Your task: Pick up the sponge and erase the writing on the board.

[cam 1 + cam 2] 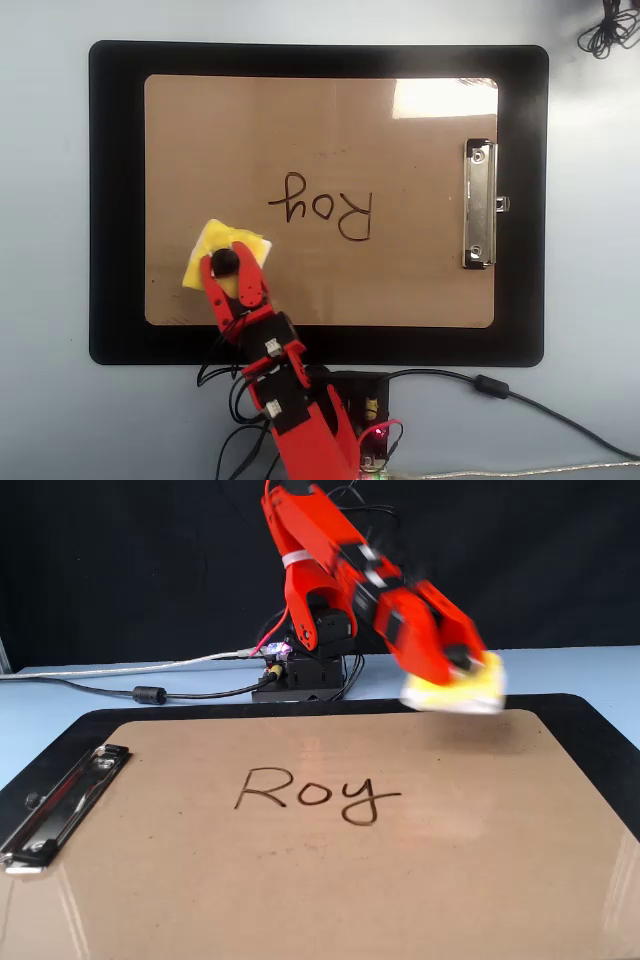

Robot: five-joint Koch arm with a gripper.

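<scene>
Holding the sponge (222,256) by its black knob, my gripper (226,263) is closed on it, and the fixed view shows it lifted clear of the board (330,880), blurred with motion, above the board's far right part. In the overhead view the sponge sits over the board's lower left area, turned at an angle to the board's edges.

What matters for the next move is where the writing (322,206) lies from the sponge. In the overhead view the word is up and to the right of my gripper, near but apart, with its nearest letter the looped one at the word's left end. In the fixed view the same word lies nearer the camera and to the left of the sponge. Its long axis runs along the board's long side, so I judge a wipe should travel along that line, end to end, after the sponge is lowered onto the surface. All the strokes look whole; nothing is erased yet.

Counting: one sponge, one board with one metal clip (479,204) at its short edge, one short word of three letters, one black mat (115,200) under the board, and one table (45,240) carrying it all. My base (305,675) stands behind the mat in the fixed view.
</scene>
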